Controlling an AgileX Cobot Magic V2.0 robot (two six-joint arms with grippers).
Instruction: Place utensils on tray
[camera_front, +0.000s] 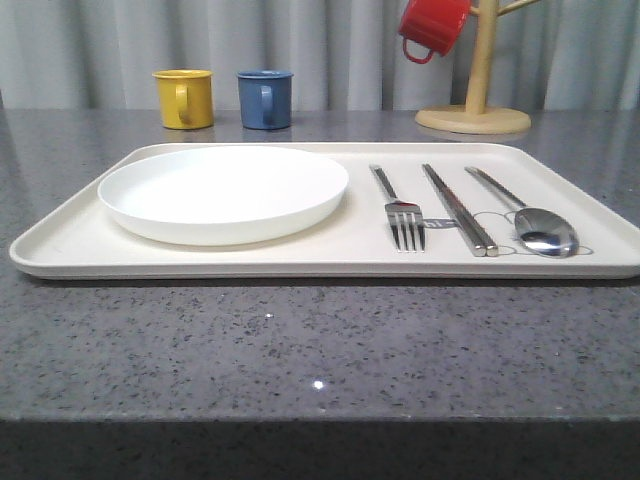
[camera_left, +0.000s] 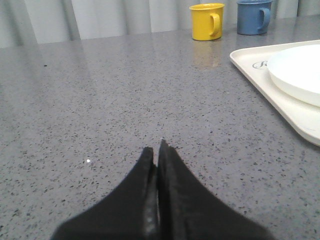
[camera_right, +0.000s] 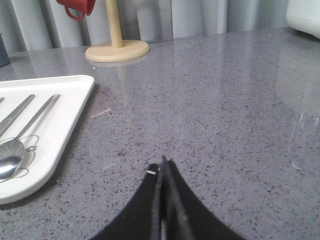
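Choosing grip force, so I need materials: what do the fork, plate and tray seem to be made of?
Fork: polished metal, likely steel, with mirror-like glints. Plate: smooth glossy white, perhaps melamine or ceramic; cannot tell. Tray: matte cream, probably plastic, given its rounded moulded rim.

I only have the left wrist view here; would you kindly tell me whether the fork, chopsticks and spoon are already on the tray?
Observer: Yes. In the front view the fork, chopsticks and spoon lie side by side on the tray, right of the plate.
Operator: Thank you. Is the right hand holding anything?
Observer: No. The right hand is shut and empty, over bare counter beside the tray.
Operator: And is there a third mug?
Observer: Yes, a red mug hangs on the wooden stand behind the tray.
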